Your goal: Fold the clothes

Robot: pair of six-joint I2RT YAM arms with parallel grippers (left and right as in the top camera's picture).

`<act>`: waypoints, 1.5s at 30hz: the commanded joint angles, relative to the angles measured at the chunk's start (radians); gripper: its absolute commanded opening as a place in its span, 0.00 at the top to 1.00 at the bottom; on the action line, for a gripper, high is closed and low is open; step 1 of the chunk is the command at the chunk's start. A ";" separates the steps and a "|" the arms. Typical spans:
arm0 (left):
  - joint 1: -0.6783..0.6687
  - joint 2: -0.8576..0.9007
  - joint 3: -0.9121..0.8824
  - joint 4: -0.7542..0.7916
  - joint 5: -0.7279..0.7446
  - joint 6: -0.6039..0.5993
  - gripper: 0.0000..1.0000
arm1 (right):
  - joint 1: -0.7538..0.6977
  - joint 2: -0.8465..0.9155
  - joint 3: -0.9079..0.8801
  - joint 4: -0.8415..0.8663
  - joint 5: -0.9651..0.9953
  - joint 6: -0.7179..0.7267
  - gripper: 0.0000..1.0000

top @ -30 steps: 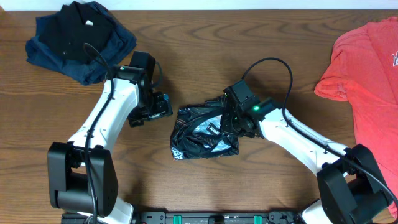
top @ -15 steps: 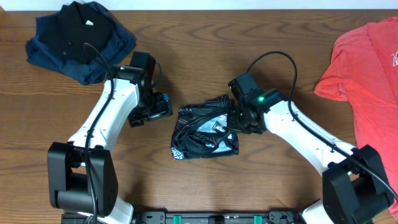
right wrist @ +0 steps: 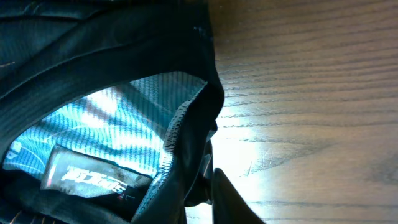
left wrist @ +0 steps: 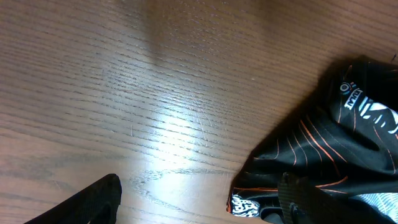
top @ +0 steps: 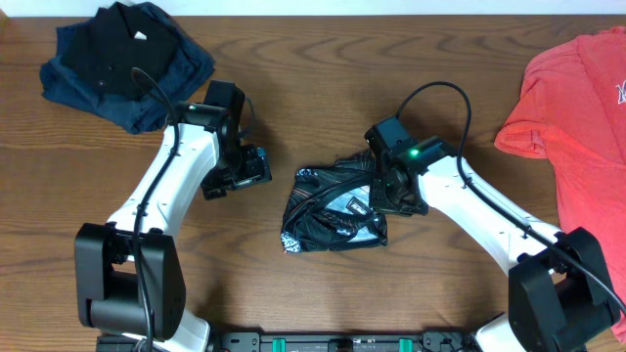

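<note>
The shiny black jersey [top: 331, 207] lies crumpled in the middle of the table, its pale inner lining and a label showing. My right gripper [top: 380, 196] is at its right edge and slightly open, letting go of it. In the right wrist view the black hem [right wrist: 189, 134] runs down into the slightly open jaws of the right gripper [right wrist: 208, 183], with the pale blue lining [right wrist: 106, 124] to the left. My left gripper [top: 262, 168] is open and empty, just left of the jersey. In the left wrist view the left gripper [left wrist: 199, 208] is over bare wood, and the jersey [left wrist: 329, 143] with reddish lines lies at the right.
A pile of dark navy and black clothes [top: 127, 59] lies at the back left. A red shirt [top: 577, 108] lies spread at the right edge. The wooden table [top: 323, 78] shows bare between them.
My right gripper has moved right and slightly toward the front, dragging the jersey with it. The gap between the jersey and my left gripper has grown. The left arm has not moved.
</note>
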State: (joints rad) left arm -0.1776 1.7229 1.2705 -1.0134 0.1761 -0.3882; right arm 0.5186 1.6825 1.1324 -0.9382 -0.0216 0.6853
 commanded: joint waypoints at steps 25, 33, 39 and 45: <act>0.003 0.002 -0.006 0.001 -0.013 0.013 0.18 | 0.050 -0.050 0.033 -0.003 -0.226 -0.570 0.31; 0.003 0.002 -0.006 -0.002 -0.013 0.013 0.18 | 0.078 0.034 0.024 0.037 -0.226 -0.579 0.32; 0.003 0.002 -0.006 -0.006 -0.013 0.013 0.18 | 0.078 0.097 0.024 0.036 -0.242 -0.572 0.36; 0.003 0.002 -0.006 -0.006 -0.013 0.013 0.18 | 0.078 0.098 0.024 0.036 -0.274 -0.543 0.53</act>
State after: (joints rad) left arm -0.1776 1.7229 1.2705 -1.0145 0.1761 -0.3878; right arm 0.5880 1.7779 1.1614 -0.9020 -0.2672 0.1249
